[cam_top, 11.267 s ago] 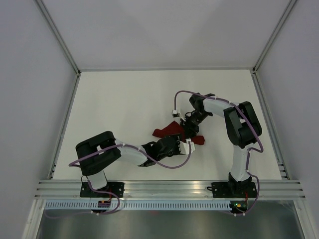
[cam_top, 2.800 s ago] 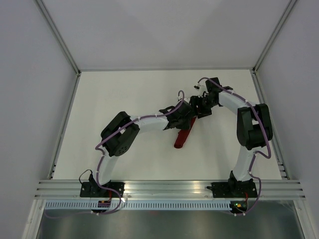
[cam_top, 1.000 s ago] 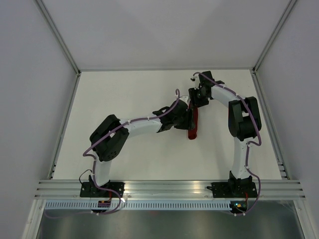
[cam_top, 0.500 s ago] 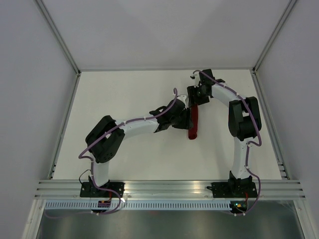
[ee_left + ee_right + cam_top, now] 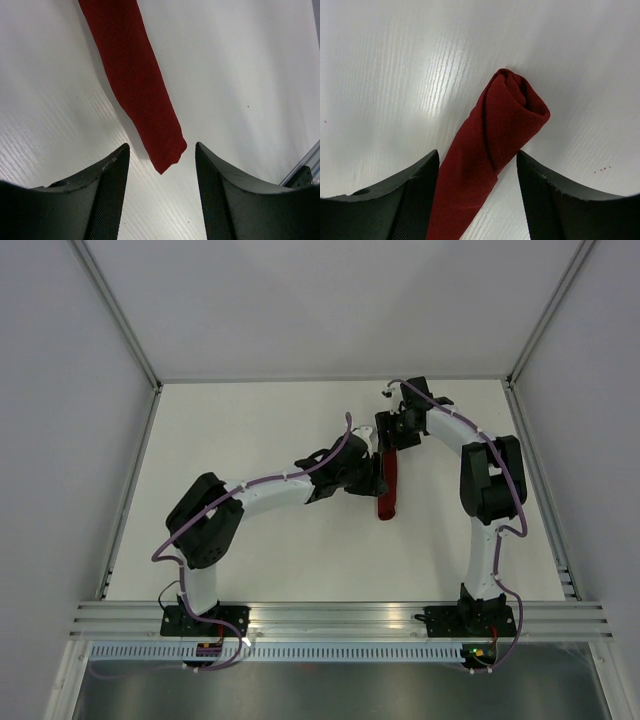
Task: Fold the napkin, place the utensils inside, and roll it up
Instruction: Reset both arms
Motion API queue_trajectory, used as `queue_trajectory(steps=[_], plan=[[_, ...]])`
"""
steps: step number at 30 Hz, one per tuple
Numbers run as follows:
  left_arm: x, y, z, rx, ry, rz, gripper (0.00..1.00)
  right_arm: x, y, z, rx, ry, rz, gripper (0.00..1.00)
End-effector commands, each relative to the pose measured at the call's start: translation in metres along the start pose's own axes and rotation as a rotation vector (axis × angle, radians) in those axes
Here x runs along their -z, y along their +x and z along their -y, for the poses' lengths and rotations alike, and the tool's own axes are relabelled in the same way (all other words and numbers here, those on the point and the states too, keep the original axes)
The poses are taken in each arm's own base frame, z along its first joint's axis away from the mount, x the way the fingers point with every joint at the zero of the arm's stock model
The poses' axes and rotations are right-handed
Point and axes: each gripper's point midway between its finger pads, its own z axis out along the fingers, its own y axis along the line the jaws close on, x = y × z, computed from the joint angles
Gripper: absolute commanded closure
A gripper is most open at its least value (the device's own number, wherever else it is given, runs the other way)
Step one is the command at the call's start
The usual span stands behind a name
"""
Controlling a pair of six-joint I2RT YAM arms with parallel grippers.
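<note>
The napkin is a tight dark red roll lying on the white table, running near to far. My right gripper is over its far end. In the right wrist view the spiral end of the napkin lies just beyond the open fingers of the right gripper, and the right finger stands clear of the cloth. My left gripper is beside the roll's middle. In the left wrist view the other end of the napkin points in between the open fingers of the left gripper without touching them. No utensils are visible.
A metal rail carries both arm bases along the near edge. White walls enclose the table on the left, right and far sides. A purple cable runs along the left arm.
The right gripper's jaws have spread wider around the roll's far end. The left arm has shifted slightly. The roll has stayed where it lay.
</note>
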Motion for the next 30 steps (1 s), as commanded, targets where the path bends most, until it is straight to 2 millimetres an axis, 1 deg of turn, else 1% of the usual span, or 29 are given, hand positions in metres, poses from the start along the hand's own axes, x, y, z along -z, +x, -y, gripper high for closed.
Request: queue_trajectory(steps=[1, 7, 8, 9, 11, 12, 13, 14, 15, 16, 17, 18, 19, 20, 21, 22, 23, 24, 25, 26, 27, 28, 29, 30], plan=[[0.020, -0.023, 0.015, -0.046, 0.059, 0.050, 0.40, 0.039, -0.031, -0.007, 0.014, 0.011, 0.097, 0.30], [0.028, -0.028, 0.016, -0.049, 0.073, 0.058, 0.39, 0.054, -0.038, -0.006, 0.015, 0.015, 0.130, 0.30], [0.033, -0.031, 0.019, -0.053, 0.081, 0.067, 0.39, 0.057, -0.040, -0.007, 0.017, 0.011, 0.141, 0.30], [0.036, -0.032, 0.017, -0.062, 0.083, 0.068, 0.39, 0.067, -0.045, -0.008, 0.016, 0.001, 0.168, 0.30], [0.044, -0.032, 0.016, -0.075, 0.086, 0.071, 0.39, 0.078, -0.045, -0.008, 0.013, -0.010, 0.183, 0.30], [0.055, -0.039, 0.015, -0.084, 0.090, 0.096, 0.39, 0.095, -0.051, -0.008, 0.013, -0.010, 0.218, 0.30], [0.061, -0.041, 0.014, -0.084, 0.092, 0.104, 0.39, 0.104, -0.054, -0.010, 0.017, -0.026, 0.244, 0.30], [0.065, -0.038, 0.011, -0.084, 0.097, 0.096, 0.39, 0.108, -0.048, -0.009, 0.013, -0.031, 0.247, 0.29], [0.079, -0.046, 0.011, -0.085, 0.109, 0.122, 0.39, 0.129, -0.053, -0.006, 0.011, -0.028, 0.294, 0.29], [0.084, -0.042, 0.006, -0.087, 0.106, 0.116, 0.39, 0.137, -0.053, -0.006, 0.009, -0.032, 0.312, 0.29], [0.090, -0.041, 0.004, -0.091, 0.112, 0.117, 0.39, 0.142, -0.047, -0.003, 0.031, -0.025, 0.313, 0.29], [0.098, -0.043, 0.001, -0.099, 0.108, 0.127, 0.39, 0.162, -0.048, 0.001, 0.036, -0.012, 0.350, 0.28], [0.111, -0.043, 0.000, -0.108, 0.111, 0.145, 0.39, 0.168, -0.040, 0.003, 0.035, -0.008, 0.348, 0.28], [0.118, -0.043, -0.001, -0.113, 0.110, 0.153, 0.39, 0.175, -0.038, 0.004, 0.052, -0.002, 0.360, 0.28], [0.124, -0.043, -0.005, -0.120, 0.104, 0.160, 0.39, 0.198, -0.037, 0.008, 0.055, 0.017, 0.403, 0.28], [0.136, -0.044, -0.004, -0.125, 0.111, 0.181, 0.38, 0.202, -0.028, 0.011, 0.052, 0.025, 0.403, 0.27], [0.142, -0.044, -0.005, -0.131, 0.114, 0.187, 0.38, 0.212, -0.025, 0.017, 0.049, 0.035, 0.423, 0.26], [0.147, -0.043, -0.007, -0.138, 0.110, 0.193, 0.37, 0.234, -0.023, 0.013, 0.062, 0.040, 0.473, 0.24], [0.160, -0.045, -0.005, -0.146, 0.119, 0.217, 0.37, 0.236, -0.013, 0.013, 0.061, 0.039, 0.470, 0.23], [0.165, -0.045, -0.006, -0.148, 0.118, 0.223, 0.36, 0.246, -0.006, 0.025, 0.040, 0.071, 0.490, 0.22], [0.172, -0.045, -0.006, -0.156, 0.119, 0.233, 0.36, 0.267, -0.004, 0.021, 0.066, 0.094, 0.545, 0.19], [0.176, -0.041, -0.009, -0.159, 0.110, 0.226, 0.36, 0.264, 0.009, 0.023, 0.064, 0.106, 0.533, 0.18], [0.188, -0.042, -0.006, -0.168, 0.121, 0.247, 0.36, 0.268, 0.015, 0.023, 0.072, 0.123, 0.540, 0.16], [0.194, -0.043, -0.007, -0.175, 0.120, 0.258, 0.36, 0.280, 0.022, 0.022, 0.081, 0.154, 0.567, 0.16]])
